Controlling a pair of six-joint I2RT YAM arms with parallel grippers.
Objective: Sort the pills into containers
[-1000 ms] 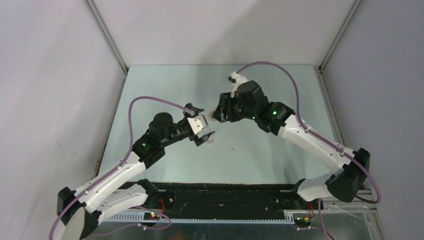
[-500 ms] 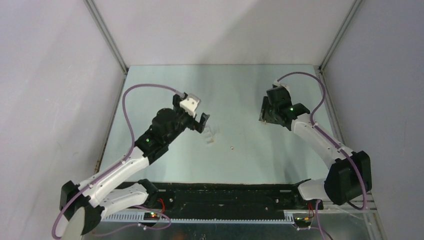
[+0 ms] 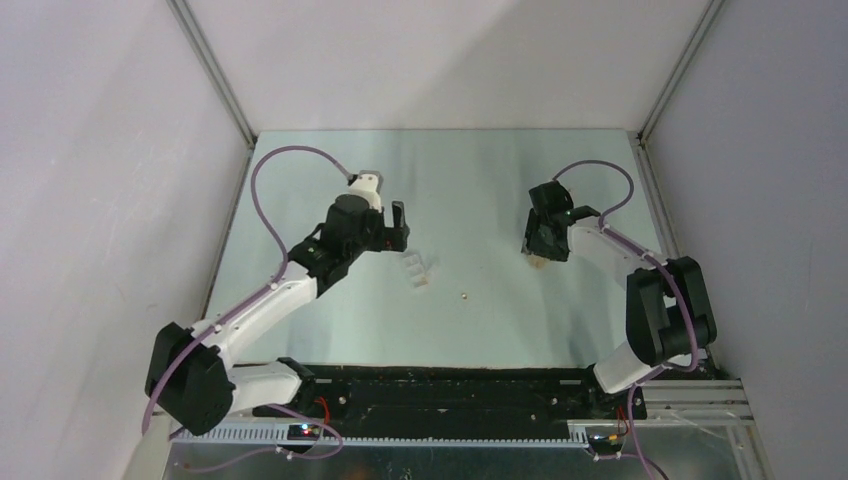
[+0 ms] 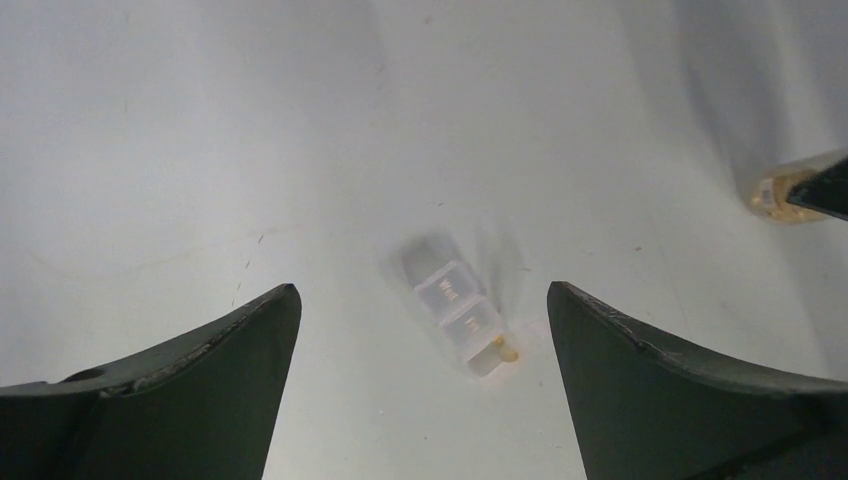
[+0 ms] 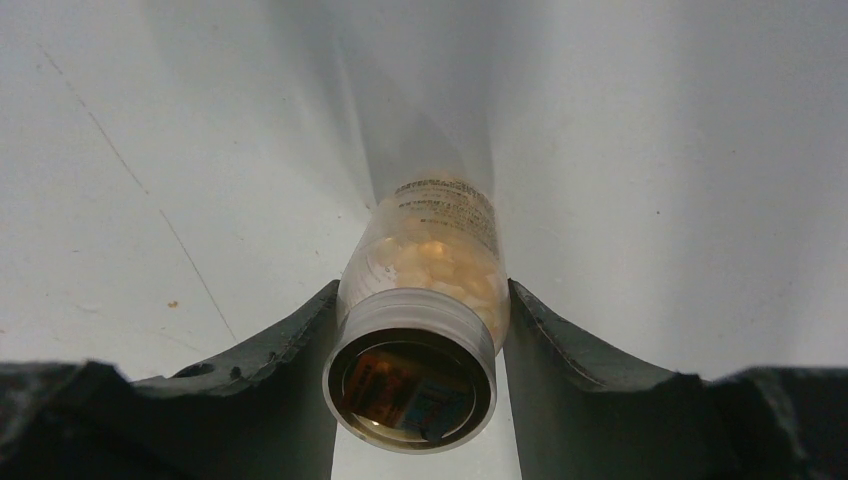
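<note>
The white translucent pill box point(image 3: 418, 270) lies on the table; in the left wrist view point(image 4: 455, 312) one orange-tan pill sits at its near end. One more pill point(image 3: 463, 296) lies loose on the table to its right. My left gripper point(image 3: 398, 228) is open and empty, back and left of the box, with its jaws wide apart in its own view point(image 4: 422, 295). My right gripper point(image 3: 540, 250) is shut on a small clear bottle point(image 5: 425, 250) of orange-tan contents, whose round end faces the wrist camera. The bottle also shows under the gripper in the top view point(image 3: 541, 263).
The table point(image 3: 480, 190) is a pale sheet with walls close on three sides. The bottle and a right fingertip show at the right edge of the left wrist view point(image 4: 785, 195). A tiny orange speck point(image 5: 173, 303) lies on the table left of the right gripper.
My right arm swung from the table's middle to the right with the bottle. My left gripper drew back and left, away from the pill box, which stayed on the table.
</note>
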